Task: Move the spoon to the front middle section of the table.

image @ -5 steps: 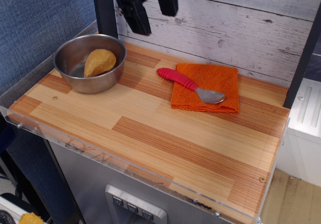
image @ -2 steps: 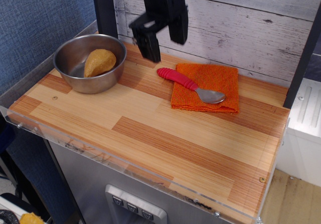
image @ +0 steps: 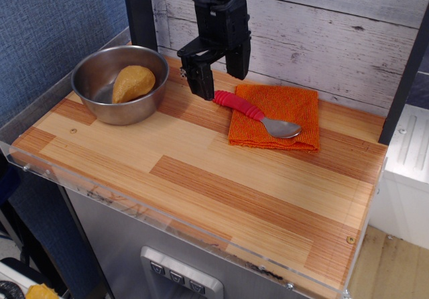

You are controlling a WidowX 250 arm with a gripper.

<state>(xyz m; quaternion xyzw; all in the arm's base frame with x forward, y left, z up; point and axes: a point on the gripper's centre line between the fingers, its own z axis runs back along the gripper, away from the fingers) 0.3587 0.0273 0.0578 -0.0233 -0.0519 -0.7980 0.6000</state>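
One spoon [image: 257, 114] in play, lying at the back of the worktop [image: 201, 178], bowl end and most of the handle on an orange cloth [image: 281, 111], red handle tip poking off the cloth's left edge onto bare wood. Long axis running from upper left (handle) to lower right (silver bowl), roughly diagonal across the cloth.

Gripper [image: 218, 74] hanging just above and slightly left of the handle tip, jaws spread apart, nothing between them. Left jaw low, close beside the handle end; right jaw up over the cloth's back edge. Cannot tell whether the left jaw touches the handle. Jaws standing roughly across the handle's axis, so a small shift right and a drop should straddle it — a judgement only.

Spoon not yet lifted; task at the reach-in stage by the look of it.

Plenty of open wood toward the front: whole front middle bare, no obstacle between cloth and front rim. Steel bowl [image: 120, 84] with a tan lump [image: 133, 82] well apart at back left, off the likely path. Clear acrylic rim along the front and left edges, worth stopping short of. Plank wall close behind the cloth, little room to retreat backward. Possible snag: cloth dragging along if the jaws pinch fabric with the handle.
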